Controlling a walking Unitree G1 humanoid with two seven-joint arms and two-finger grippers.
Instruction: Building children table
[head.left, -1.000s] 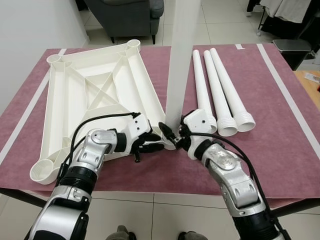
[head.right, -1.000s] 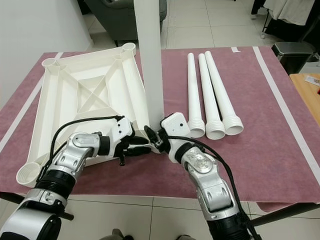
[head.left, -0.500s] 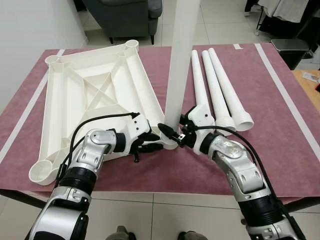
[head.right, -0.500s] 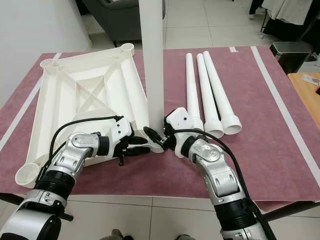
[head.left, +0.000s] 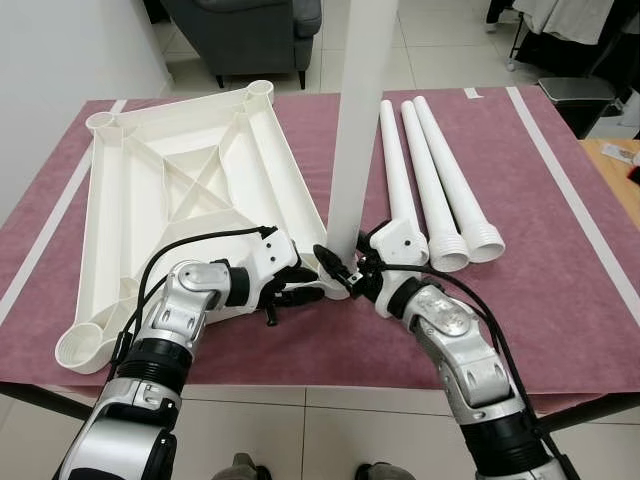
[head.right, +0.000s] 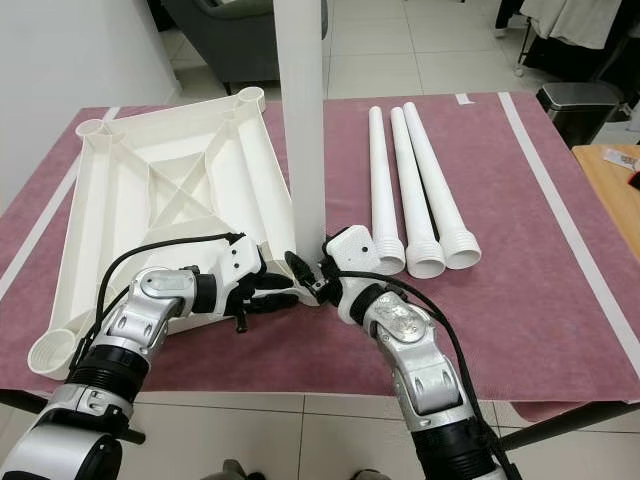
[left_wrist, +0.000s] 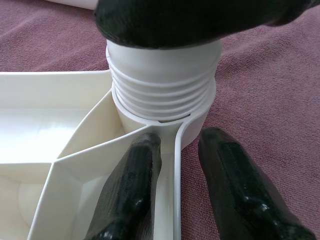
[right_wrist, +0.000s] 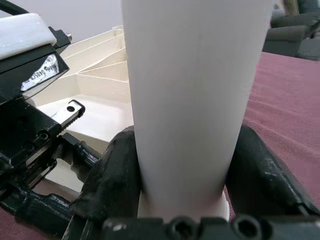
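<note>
A low table covered in a maroon cloth (head.left: 560, 300) stands before me on a pale tiled floor (head.left: 440, 40), with white tape strips running along the cloth near its left and right edges. A dark grey armchair (head.left: 250, 30) sits beyond the far edge, a white wall rises on the left, and a dark bin (head.left: 590, 100) stands off the far right corner.

The white tabletop (head.left: 190, 190) lies upside down on the left half of the cloth, ribs up, a round socket at each corner. Three spare legs (head.left: 430, 180) lie side by side on the right half, threaded ends toward the near edge.

The fourth leg (head.left: 355, 130) stands upright in the tabletop's near-right corner socket, close to the middle of the near edge. In the left wrist view its threaded end (left_wrist: 162, 85) sits in the socket collar with several threads showing above the rim.

My right gripper (head.left: 345, 272) reaches in from the near right, elbow bent, and its two black fingers (right_wrist: 117, 175) are clamped on either side of the upright leg just above its base. My left gripper (head.left: 300, 290) comes in from the near left, forearm low over the tabletop's near edge, its fingers (left_wrist: 132, 185) straddling the tabletop's rim wall right beside the socket, one inside and one outside; I cannot tell whether they press on it.
</note>
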